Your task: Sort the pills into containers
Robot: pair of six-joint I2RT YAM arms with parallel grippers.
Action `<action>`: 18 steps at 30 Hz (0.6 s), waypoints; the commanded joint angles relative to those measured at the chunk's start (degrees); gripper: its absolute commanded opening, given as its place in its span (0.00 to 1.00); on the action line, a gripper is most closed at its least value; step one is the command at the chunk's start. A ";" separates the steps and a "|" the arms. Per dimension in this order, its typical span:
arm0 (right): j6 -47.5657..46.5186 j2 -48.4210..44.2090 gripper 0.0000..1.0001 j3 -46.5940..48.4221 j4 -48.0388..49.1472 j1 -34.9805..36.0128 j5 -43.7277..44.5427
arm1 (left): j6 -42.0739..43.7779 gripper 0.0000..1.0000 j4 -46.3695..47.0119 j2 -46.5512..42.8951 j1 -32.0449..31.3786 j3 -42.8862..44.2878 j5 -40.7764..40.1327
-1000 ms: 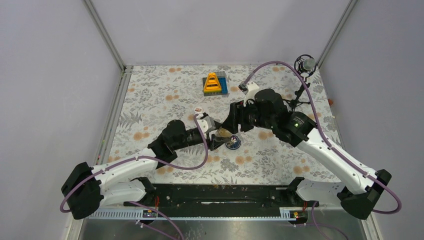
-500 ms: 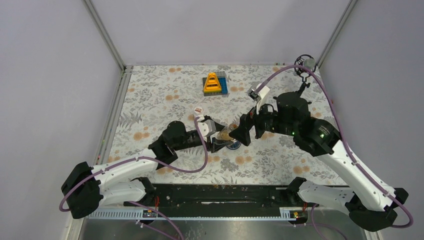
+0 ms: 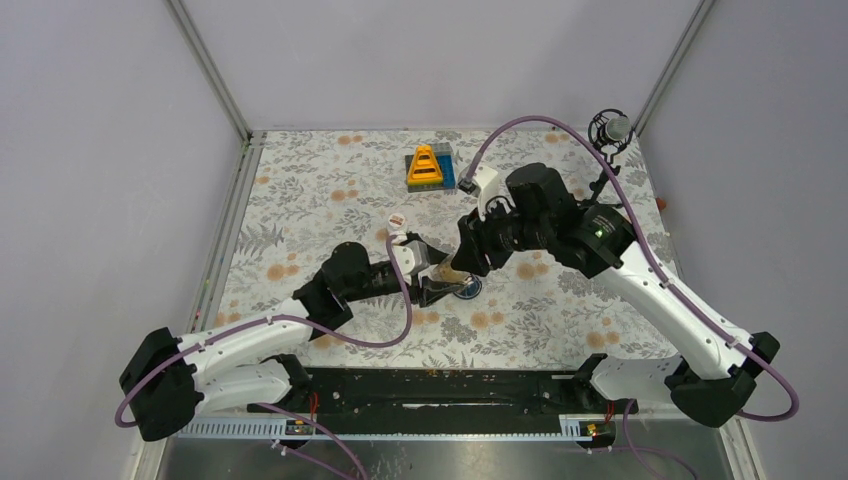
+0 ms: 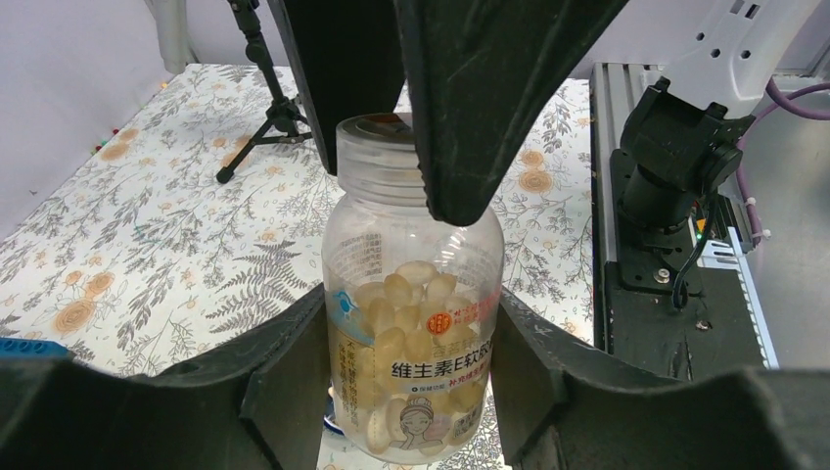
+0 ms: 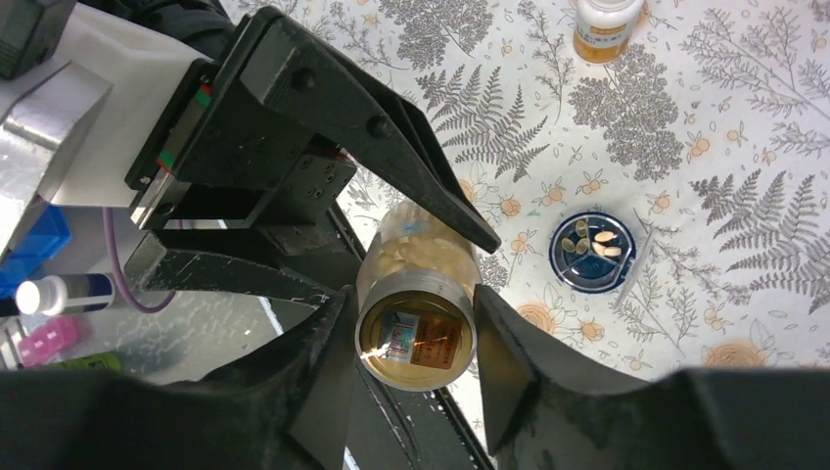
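1. Your floral-cloth table [image 3: 300,200] fills the middle of the top view. Both arms meet near its centre.
2. Right arm [image 3: 650,290] reaches in from lower right, left arm [image 3: 250,335] from lower left.
3. Left gripper [image 4: 409,333] is clamped on the lower body of the clear bottle [image 4: 416,245], one finger on each side. The bottle is upright at the centre of the left wrist view. Its base is clear of the cloth.
4. Right gripper [image 5: 413,313] is closed on that bottle's cap [image 5: 416,343] from above, fingers touching both sides, lower centre of the right wrist view.
5. Yellow triangular toy [image 3: 426,165] sits top centre of the top view, well apart from the grippers.
6. White-capped bottle [image 5: 605,24] stands upright on the cloth at the top edge of the right wrist view, apart from the dish.
7. Blue dish [image 5: 570,272] sits on the cloth, right of the held bottle in that view and near it.
8. Pills [image 5: 599,243]: a few pale capsules lie in the dish, and many more fill the clear bottle's lower half.
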 commanded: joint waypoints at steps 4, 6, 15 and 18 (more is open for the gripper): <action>16.96 1.99 0.26 -1.26 7.17 -0.27 6.41 | 0.48 0.00 5.67 -0.31 -0.16 1.10 -2.41; 25.18 2.82 0.15 -3.29 10.24 0.04 10.46 | 0.56 0.00 5.61 0.26 -0.18 1.12 -4.15; 36.02 -3.24 0.69 -13.49 25.68 2.63 21.73 | -0.62 0.00 5.51 0.57 -0.14 0.39 -8.31; 28.76 -6.74 0.91 -12.80 24.80 1.40 17.42 | -0.79 0.00 5.06 0.08 -0.14 -0.06 -8.46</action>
